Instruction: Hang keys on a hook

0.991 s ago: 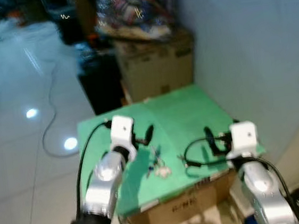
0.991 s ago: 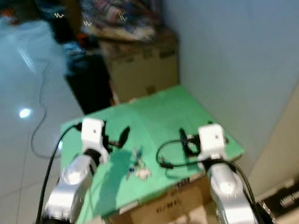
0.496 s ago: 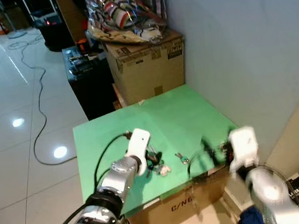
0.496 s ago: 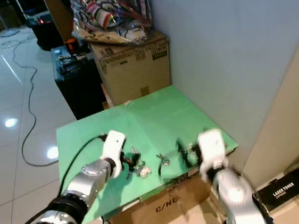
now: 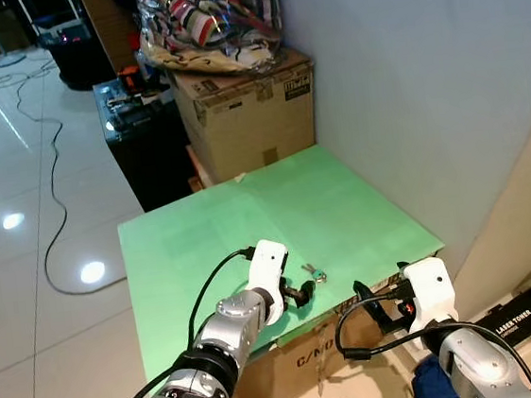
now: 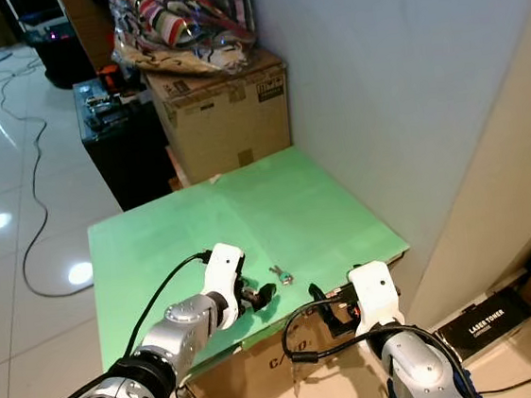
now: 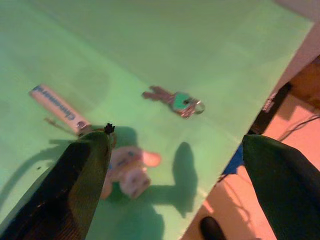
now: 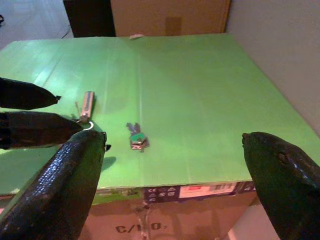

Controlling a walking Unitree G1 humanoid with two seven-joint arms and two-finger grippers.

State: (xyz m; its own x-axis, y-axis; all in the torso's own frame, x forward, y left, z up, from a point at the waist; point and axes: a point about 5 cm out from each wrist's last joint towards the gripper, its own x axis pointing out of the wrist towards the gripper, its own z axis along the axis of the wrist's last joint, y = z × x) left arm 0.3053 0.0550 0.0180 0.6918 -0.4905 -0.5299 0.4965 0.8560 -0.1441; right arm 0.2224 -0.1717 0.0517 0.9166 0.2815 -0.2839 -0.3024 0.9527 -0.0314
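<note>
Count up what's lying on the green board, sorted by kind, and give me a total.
Key bunch with a green-capped key: 1
Key bunch with a white strap tag and a pale pink charm: 1
Total: 2 things on the green board, both near its front edge by the left hand.

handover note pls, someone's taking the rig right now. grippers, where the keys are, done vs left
Left gripper: open, low over the near edge of the green board, holding nothing.
Right gripper: open, off the board's near edge well above board height, pointing at the board, holding nothing.
Keys: small bunch with a green head lies flat near the front edge, just beyond the left gripper. A second set, with a pale tag and a pinkish fob, lies under the left fingers, apparently not gripped.
Done: nothing picked up.
Left: grasp the keys, find the hook, hang them. I can't make out a hook in these views.
</note>
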